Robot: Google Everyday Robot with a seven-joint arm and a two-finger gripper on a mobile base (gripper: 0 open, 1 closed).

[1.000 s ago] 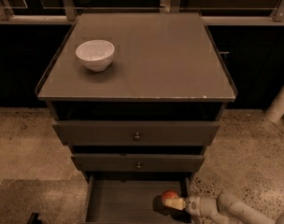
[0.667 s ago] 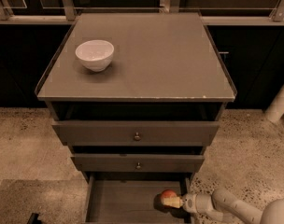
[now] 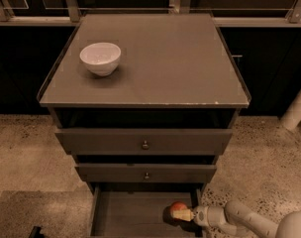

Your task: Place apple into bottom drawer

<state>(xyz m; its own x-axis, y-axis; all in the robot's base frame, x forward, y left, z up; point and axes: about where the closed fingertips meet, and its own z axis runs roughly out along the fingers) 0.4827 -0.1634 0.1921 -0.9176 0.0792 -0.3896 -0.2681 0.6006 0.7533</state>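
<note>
No readable text, label, brand, number or sign is showing anywhere in the view. Surfaces checked: worktop (image 3: pixel 190 68), white bowl (image 3: pixel 100 58) toward the worktop's back left corner, upper drawer fronts (image 3: pixel 116 142), floor (image 3: pixel 22 148). Nothing legible is appearing on any of them. The end effector (image 3: pixel 181 214) is showing no readable marking either. It is sitting low, below the worktop's front edge toward the front right corner, releasing the apple (image 3: pixel 177 207) over the open bottom drawer (image 3: pixel 130 214).
</note>
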